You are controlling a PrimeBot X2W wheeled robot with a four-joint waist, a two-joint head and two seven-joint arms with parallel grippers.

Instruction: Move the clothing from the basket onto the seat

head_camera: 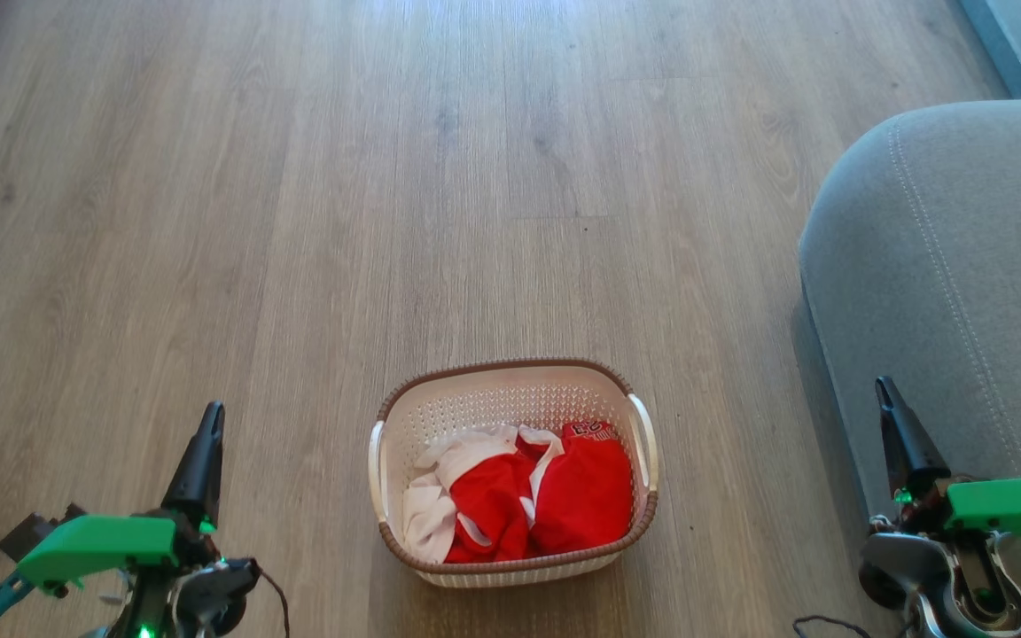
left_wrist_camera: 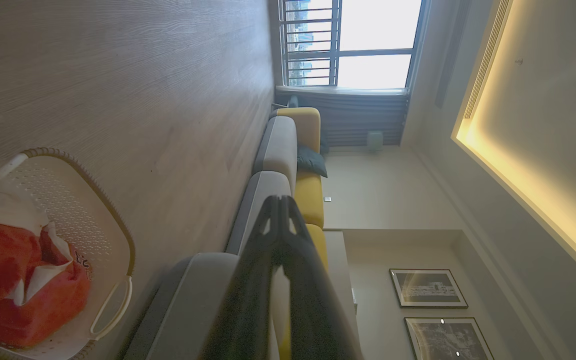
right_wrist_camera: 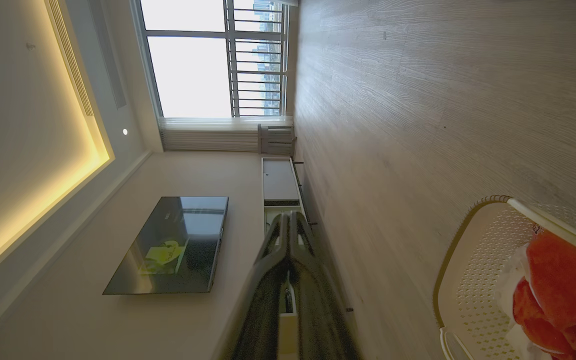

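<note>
A small cream basket (head_camera: 404, 416) with a brown rim stands on the wooden floor, low in the head view's middle. Red and white clothing (head_camera: 533, 496) lies bunched inside it. The grey seat (head_camera: 945, 266) with pale stitching rises at the right. My left gripper (head_camera: 211, 416) is shut and empty, left of the basket. My right gripper (head_camera: 883, 387) is shut and empty, right of the basket, in front of the seat's side. The left wrist view shows the gripper (left_wrist_camera: 280, 200), basket (left_wrist_camera: 103, 225), clothing (left_wrist_camera: 13, 285) and seat (left_wrist_camera: 193, 295). The right wrist view shows the gripper (right_wrist_camera: 289, 216), basket (right_wrist_camera: 473, 280) and clothing (right_wrist_camera: 558, 280).
Bare wooden floor (head_camera: 386, 177) stretches ahead and to the left. A grey and yellow sofa (left_wrist_camera: 288, 150) runs toward a window in the left wrist view. A wall television (right_wrist_camera: 173, 245) and a low cabinet (right_wrist_camera: 278, 180) appear in the right wrist view.
</note>
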